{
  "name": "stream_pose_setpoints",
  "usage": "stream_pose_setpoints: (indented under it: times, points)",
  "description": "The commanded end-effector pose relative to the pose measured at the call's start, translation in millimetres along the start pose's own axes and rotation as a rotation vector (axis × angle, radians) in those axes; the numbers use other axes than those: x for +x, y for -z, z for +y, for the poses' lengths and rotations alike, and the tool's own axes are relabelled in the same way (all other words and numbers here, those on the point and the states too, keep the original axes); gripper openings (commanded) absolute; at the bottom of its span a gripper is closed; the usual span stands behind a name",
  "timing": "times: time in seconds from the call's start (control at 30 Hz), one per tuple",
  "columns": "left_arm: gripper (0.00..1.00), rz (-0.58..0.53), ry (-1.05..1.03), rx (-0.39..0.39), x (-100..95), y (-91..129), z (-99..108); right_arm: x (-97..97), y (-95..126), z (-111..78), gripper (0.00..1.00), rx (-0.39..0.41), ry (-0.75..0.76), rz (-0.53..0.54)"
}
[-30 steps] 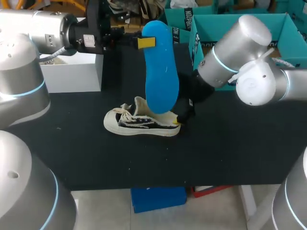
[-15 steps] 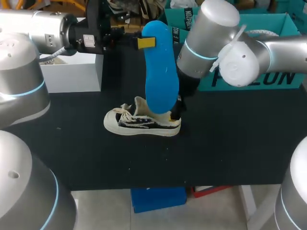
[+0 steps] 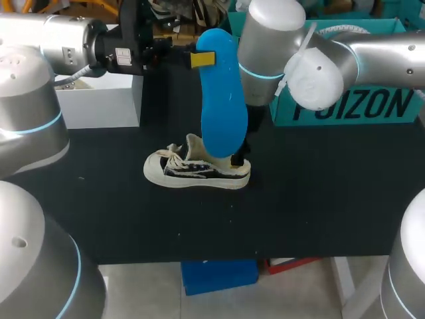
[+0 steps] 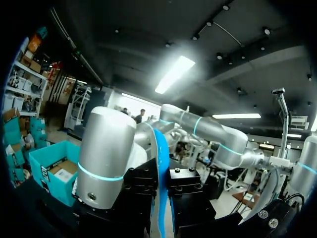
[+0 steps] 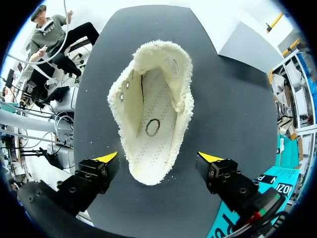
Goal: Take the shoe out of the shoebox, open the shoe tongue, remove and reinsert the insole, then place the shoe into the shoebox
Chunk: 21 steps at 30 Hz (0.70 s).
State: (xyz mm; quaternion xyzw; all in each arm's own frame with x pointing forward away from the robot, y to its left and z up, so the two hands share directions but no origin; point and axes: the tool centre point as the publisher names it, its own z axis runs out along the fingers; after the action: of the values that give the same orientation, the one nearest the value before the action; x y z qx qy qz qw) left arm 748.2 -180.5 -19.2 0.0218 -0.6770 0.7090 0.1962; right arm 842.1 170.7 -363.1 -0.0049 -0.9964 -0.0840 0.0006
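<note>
Black tabletop (image 3: 319,199) bears the cream canvas shoe (image 3: 196,169), well apart from every edge. Right gripper (image 5: 158,157) hangs spread wide astride its heel, seemingly not touching. Left gripper (image 3: 201,58) pinches the upright blue insole (image 3: 222,100) above.

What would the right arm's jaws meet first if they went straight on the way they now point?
The shoe: its heel end sits just ahead, between the open jaws. They would likely straddle it and then reach the table, though depth is hard to judge.

Bright and even from overhead.
Leaves a faint shadow under the shoe (image 3: 197,171) on the black table (image 3: 319,206); glints off the silver right arm (image 3: 269,30).
</note>
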Motion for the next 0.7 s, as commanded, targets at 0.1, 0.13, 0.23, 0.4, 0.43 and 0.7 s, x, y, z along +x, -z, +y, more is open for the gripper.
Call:
stream_pose_setpoints:
  times: [0.1, 0.13, 0.23, 0.4, 0.43, 0.7]
  points:
    - [0.00, -0.005, -0.002, 0.002, 0.7, -2, 1, -0.8, -2, 2.5, 1.00, 0.002, -0.002, -0.002]
    - [0.00, -0.005, -0.002, 0.002, 0.7, -2, 1, -0.8, -2, 2.4, 1.00, 0.002, -0.002, -0.002]
    - [0.00, -0.005, -0.002, 0.002, 0.7, -2, 1, 0.3, -1, -1.0, 1.00, -0.006, -0.011, -0.006]
    - [0.00, -0.005, -0.002, 0.002, 0.7, -2, 1, 4.5, -2, -13.7, 1.00, -0.076, -0.044, -0.024]
    - [0.00, -0.005, -0.002, 0.002, 0.7, -2, 1, 5.2, -3, -15.7, 1.00, -0.091, -0.047, -0.026]
    - [0.00, -0.005, -0.002, 0.002, 0.7, -2, 1, 7.5, -11, -23.6, 1.00, -0.286, -0.052, -0.054]
